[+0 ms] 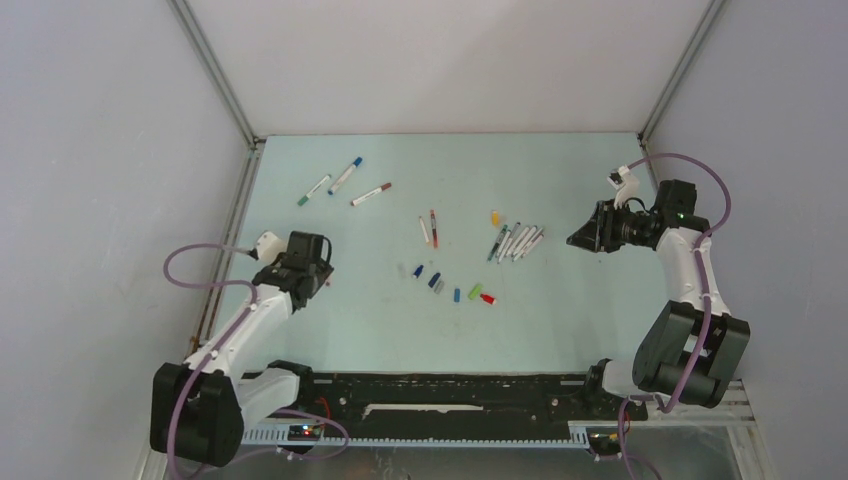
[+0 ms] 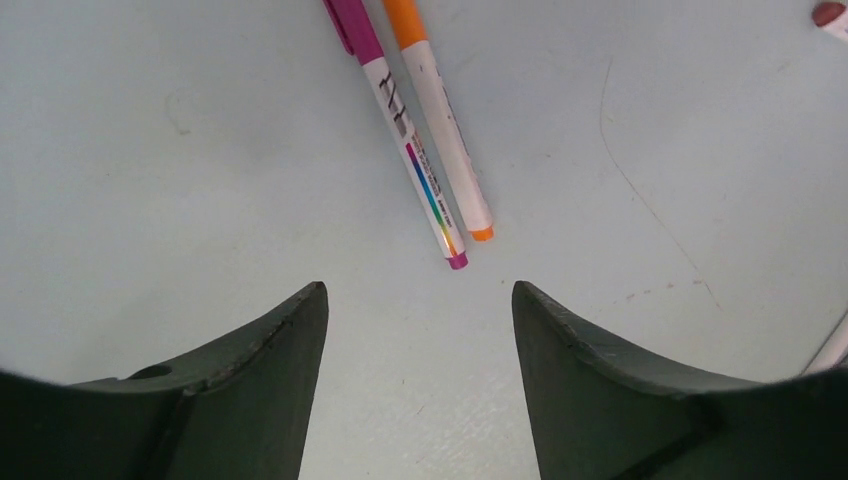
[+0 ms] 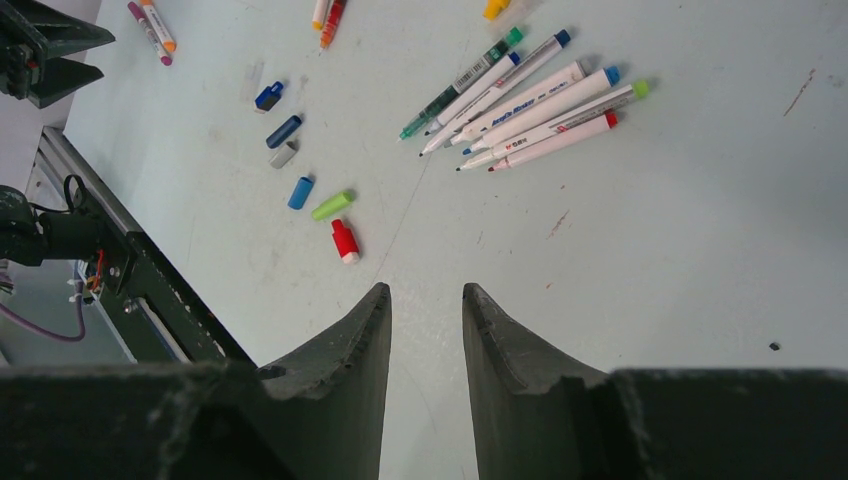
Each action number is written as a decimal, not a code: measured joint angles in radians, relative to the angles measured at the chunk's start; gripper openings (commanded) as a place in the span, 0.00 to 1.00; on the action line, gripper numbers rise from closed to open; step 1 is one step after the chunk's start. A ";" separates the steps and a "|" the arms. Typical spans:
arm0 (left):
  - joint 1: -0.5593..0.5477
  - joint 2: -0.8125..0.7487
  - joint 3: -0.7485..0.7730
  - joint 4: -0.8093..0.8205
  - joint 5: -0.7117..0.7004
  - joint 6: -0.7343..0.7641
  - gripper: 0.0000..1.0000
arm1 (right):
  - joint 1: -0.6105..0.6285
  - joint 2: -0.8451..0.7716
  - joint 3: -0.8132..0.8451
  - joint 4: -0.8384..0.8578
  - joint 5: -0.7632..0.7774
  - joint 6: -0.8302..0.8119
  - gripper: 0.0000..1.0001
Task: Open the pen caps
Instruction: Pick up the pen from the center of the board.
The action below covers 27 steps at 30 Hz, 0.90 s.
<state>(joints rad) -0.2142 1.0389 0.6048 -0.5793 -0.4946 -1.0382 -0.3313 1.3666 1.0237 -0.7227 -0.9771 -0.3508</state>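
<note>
Pen caps (image 3: 300, 192) lie scattered near uncapped pens (image 3: 530, 105).

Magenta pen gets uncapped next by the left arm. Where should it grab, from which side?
Grip the magenta pen on its white barrel just below the cap, the left gripper coming straight down, jaws across it. It lies flat with nothing on one side, and the gap to the orange pen on the other looks widest there; toward the tails they nearly touch.

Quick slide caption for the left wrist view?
Open left gripper before magenta pen and orange pen, both capped, side by side.
</note>
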 measured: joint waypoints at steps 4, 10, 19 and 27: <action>0.062 0.050 0.007 0.010 0.040 0.000 0.58 | 0.000 0.000 0.000 0.000 0.000 0.000 0.34; 0.130 0.123 0.025 0.014 0.066 0.011 0.57 | 0.000 0.000 0.000 -0.001 0.000 0.000 0.34; 0.156 0.183 0.065 0.014 0.092 0.018 0.50 | 0.000 0.000 0.000 -0.001 0.000 0.000 0.34; 0.169 0.226 0.105 0.010 0.110 0.018 0.46 | 0.000 0.000 0.000 -0.001 0.000 0.000 0.34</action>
<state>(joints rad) -0.0452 1.2652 0.7097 -0.5697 -0.3843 -1.0199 -0.3313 1.3666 1.0237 -0.7235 -0.9768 -0.3511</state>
